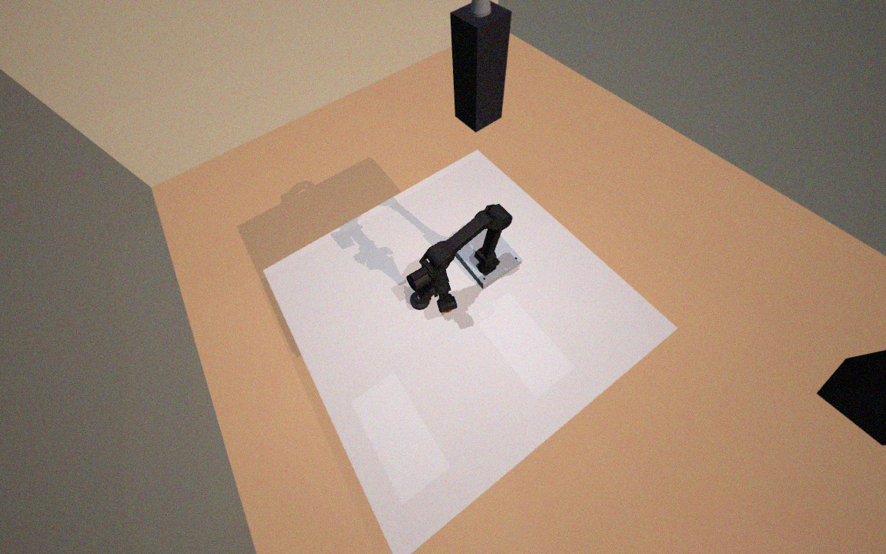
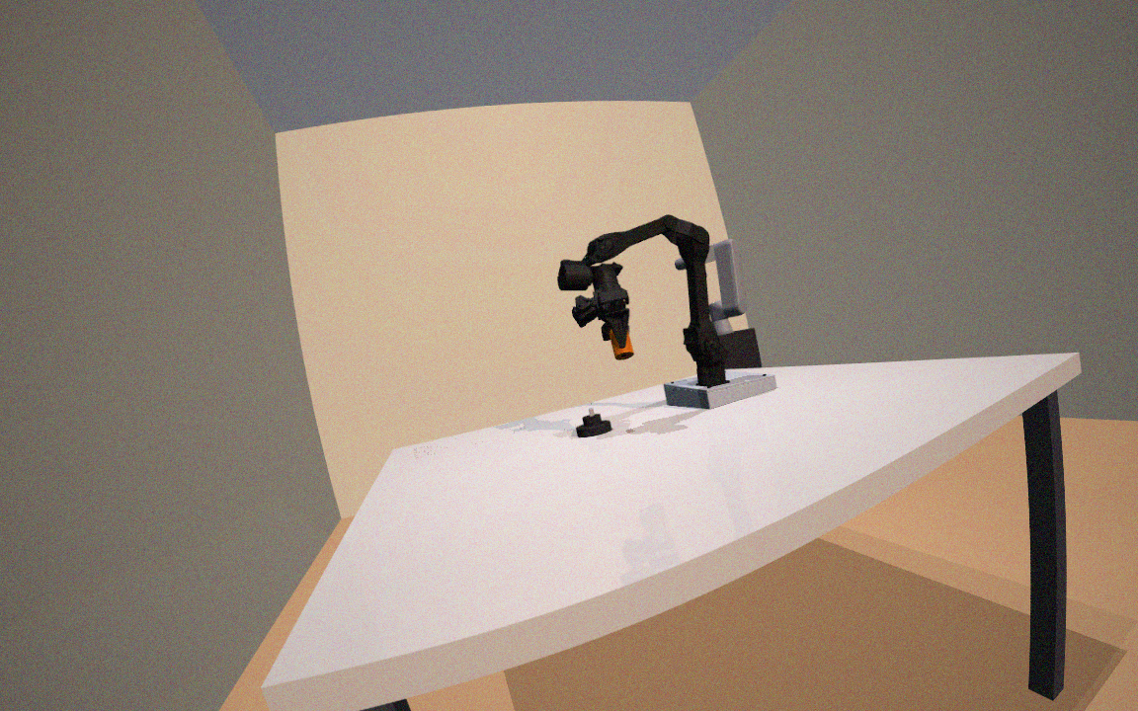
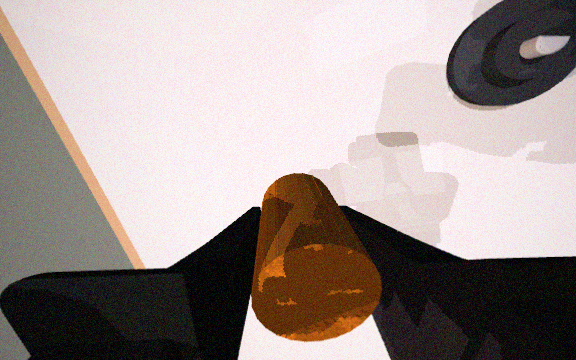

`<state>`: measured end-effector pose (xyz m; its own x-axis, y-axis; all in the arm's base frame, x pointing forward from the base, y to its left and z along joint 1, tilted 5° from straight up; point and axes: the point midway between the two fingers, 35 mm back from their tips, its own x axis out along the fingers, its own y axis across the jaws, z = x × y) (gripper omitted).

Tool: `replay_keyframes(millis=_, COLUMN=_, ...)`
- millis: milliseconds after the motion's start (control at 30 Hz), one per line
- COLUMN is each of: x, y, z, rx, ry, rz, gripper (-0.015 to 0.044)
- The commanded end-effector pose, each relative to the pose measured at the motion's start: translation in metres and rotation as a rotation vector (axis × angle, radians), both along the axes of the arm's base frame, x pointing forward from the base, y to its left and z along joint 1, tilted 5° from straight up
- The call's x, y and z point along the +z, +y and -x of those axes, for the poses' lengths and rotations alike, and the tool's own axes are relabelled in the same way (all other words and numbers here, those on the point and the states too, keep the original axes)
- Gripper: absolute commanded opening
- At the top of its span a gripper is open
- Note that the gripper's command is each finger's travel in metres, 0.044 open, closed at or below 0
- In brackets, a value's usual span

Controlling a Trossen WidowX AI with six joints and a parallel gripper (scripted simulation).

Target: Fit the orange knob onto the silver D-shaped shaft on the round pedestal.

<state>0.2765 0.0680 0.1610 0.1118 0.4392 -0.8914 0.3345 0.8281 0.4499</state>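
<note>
The jaws (image 1: 447,308) (image 2: 618,340) pinch the orange knob (image 1: 447,311) (image 2: 623,349) (image 3: 313,280) between them, one on either side of it, and hold it up in the air, clear of the white bench (image 1: 570,303) (image 2: 484,530) (image 3: 193,100). In the exterior view the knob hangs a little tilted, its lower end sticking out below the tips. The wrist view shows it as a cylinder with a broad, smooth end turned toward the camera; the hole is hidden, so which way its flat side points cannot be told. The round black pedestal (image 1: 419,303) (image 2: 594,429) (image 3: 473,75) stands on the bench, a wide disc with a narrower step on top, and the pale silver shaft (image 2: 591,412) (image 3: 533,48) rises upright from its middle. The exterior view puts the knob higher than the shaft and off to its right, with a gap between the two; in the wrist view the pedestal sits at the upper right, apart from the knob. The knob is not on the shaft. Seen from the top, the arm partly covers the pedestal, and only a sliver of orange shows beneath the jaws. The black arm (image 1: 463,234) (image 2: 696,291) rises from a grey base plate (image 1: 509,267) (image 2: 763,386) on the bench, bends over at its upper joint and reaches down toward the pedestal's side. Shadows of the arm lie across the bench.
</note>
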Motion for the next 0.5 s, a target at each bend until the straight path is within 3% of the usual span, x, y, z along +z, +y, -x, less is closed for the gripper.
replay_keyframes(millis=0, x=-0.007, y=0.004, z=-0.002, rx=0.003, ry=0.033, rz=0.094, gripper=0.0)
replay_keyframes(millis=467, x=-0.033, y=0.015, z=-0.005, rx=0.018, ry=0.133, rz=0.362, gripper=0.0)
